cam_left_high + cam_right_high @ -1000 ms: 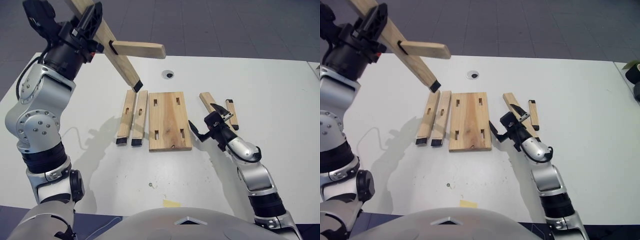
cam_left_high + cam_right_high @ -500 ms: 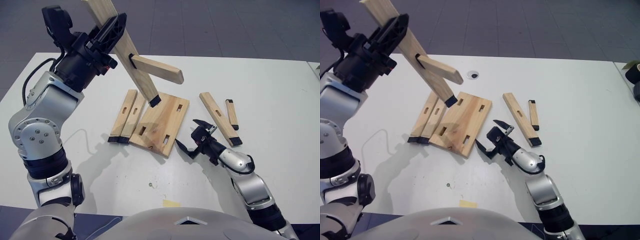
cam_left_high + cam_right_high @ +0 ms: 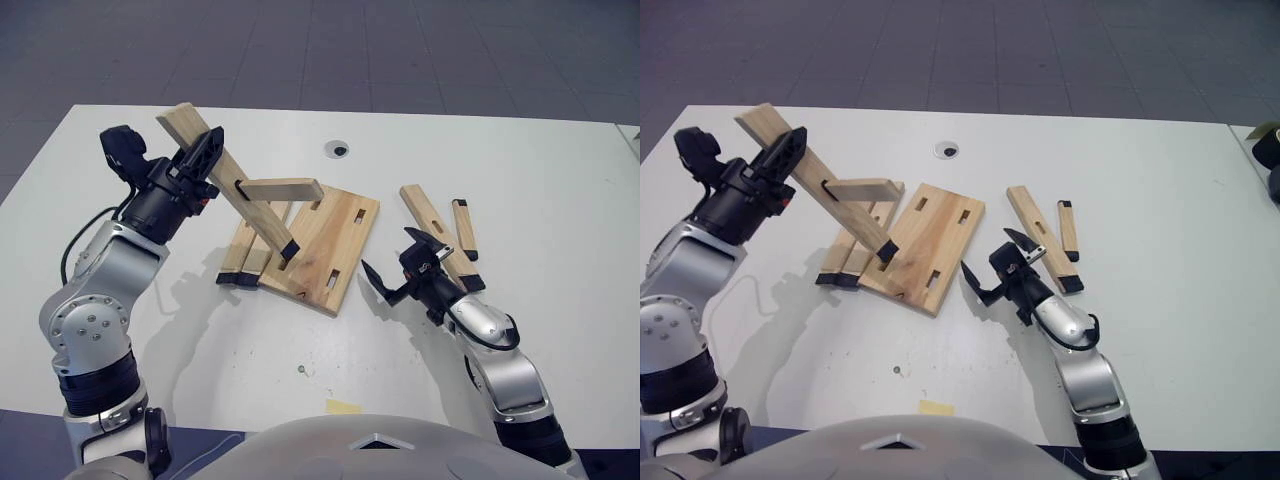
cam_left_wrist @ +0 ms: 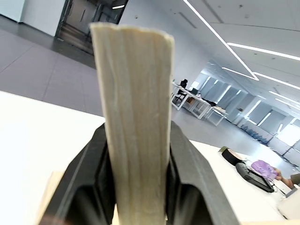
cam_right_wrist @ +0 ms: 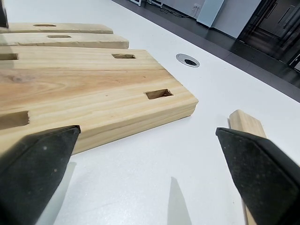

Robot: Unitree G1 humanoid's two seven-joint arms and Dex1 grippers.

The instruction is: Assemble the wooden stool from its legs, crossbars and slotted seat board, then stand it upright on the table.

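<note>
Left tool (image 3: 205, 160) lowered leg (image 3: 255, 215) to seat board (image 3: 335, 235); right tool (image 5: 146, 140) spread alongside.

Bright, even ceiling light across the white table (image 3: 560, 170)

White table (image 3: 560, 160) on grey tiled floor (image 3: 450, 50); ceiling light strips (image 4: 220, 38) overhead.

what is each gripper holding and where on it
The left gripper clamps the stool leg near its upper end; the right gripper is open and holds nothing.
</note>
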